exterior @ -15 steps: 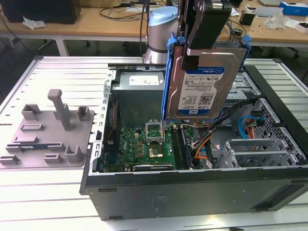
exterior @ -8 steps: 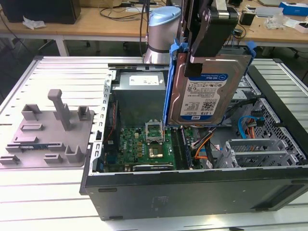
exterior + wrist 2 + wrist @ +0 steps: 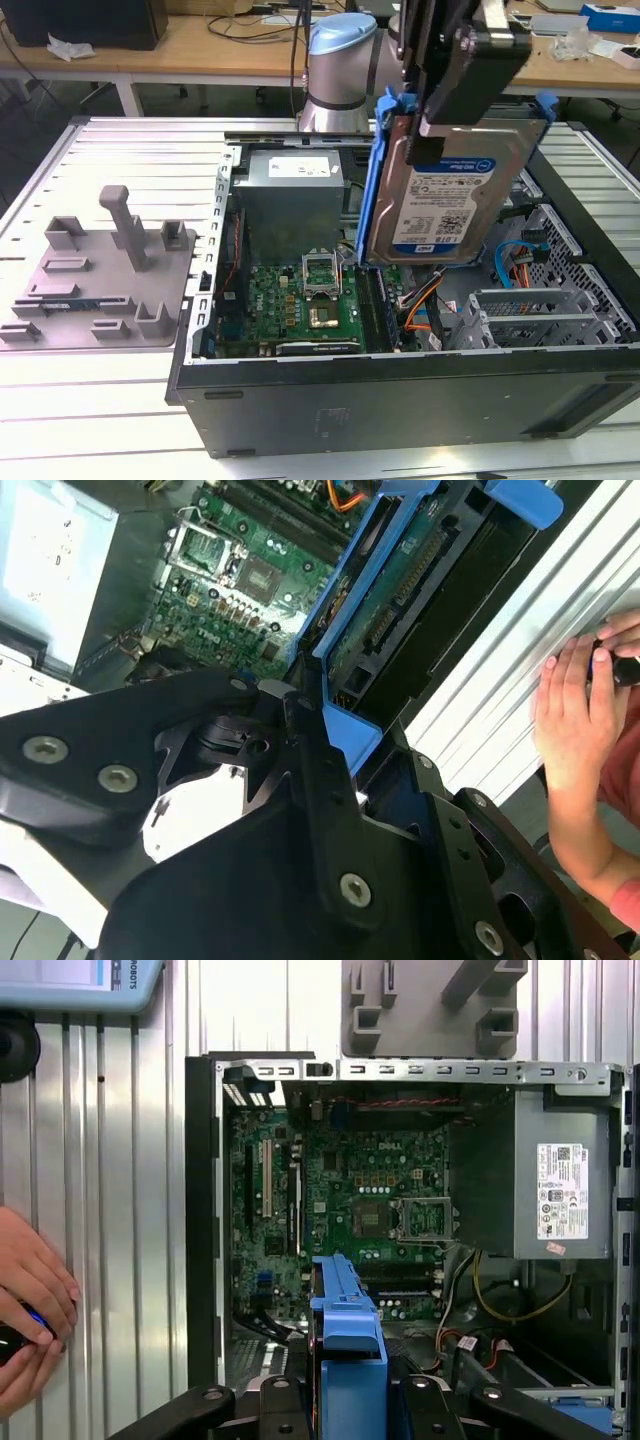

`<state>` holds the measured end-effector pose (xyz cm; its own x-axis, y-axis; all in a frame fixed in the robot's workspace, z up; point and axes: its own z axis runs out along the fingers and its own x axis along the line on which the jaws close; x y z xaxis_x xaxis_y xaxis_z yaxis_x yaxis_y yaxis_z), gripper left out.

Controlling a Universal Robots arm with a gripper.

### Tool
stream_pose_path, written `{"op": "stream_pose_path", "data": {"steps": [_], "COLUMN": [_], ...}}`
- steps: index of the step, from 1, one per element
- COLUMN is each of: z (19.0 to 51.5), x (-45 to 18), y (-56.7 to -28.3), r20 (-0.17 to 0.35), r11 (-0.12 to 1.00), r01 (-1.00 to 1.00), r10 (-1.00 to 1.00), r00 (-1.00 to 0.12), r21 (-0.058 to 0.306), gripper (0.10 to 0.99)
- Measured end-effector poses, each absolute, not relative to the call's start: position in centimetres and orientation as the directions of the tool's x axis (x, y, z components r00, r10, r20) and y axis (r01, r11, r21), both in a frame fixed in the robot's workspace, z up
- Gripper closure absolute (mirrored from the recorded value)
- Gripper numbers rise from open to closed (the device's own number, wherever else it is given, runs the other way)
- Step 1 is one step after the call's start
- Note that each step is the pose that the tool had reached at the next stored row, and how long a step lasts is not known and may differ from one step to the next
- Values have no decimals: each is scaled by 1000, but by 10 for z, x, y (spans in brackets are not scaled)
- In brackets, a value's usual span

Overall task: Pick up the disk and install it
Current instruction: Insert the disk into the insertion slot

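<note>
So the table (image 3: 130, 150) is a ribbed silver metal top. Sitting right on it: an open black computer case (image 3: 400, 405) and, just beside it on the exterior view's left, a grey plastic fixture (image 3: 100, 275).

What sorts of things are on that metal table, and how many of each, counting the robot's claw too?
Disk, held above the open case: 1
Computer case: 1
Grey plastic fixture: 1
Gripper, shut on the disk: 1
Total: 4

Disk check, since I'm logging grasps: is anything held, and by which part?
The disk, clamped at its upper end by the gripper, over the computer case.
</note>
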<state>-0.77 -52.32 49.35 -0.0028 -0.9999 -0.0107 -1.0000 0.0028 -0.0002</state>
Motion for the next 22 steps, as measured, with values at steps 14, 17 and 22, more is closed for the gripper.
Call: {"op": "stream_pose_path", "data": {"steps": [14,17,22], "z": [492,492,491], "x": [54,73,93], "y": [-535,-535,-535], "r20": [-11,-11,-11], "r11": [3,3,3], "r01": [-1000,-1000,-1000], "r10": [-1000,-1000,-1000], "r00": [-3,-3,-3], "r21": [3,3,3], "gripper": [722,722,722]}}
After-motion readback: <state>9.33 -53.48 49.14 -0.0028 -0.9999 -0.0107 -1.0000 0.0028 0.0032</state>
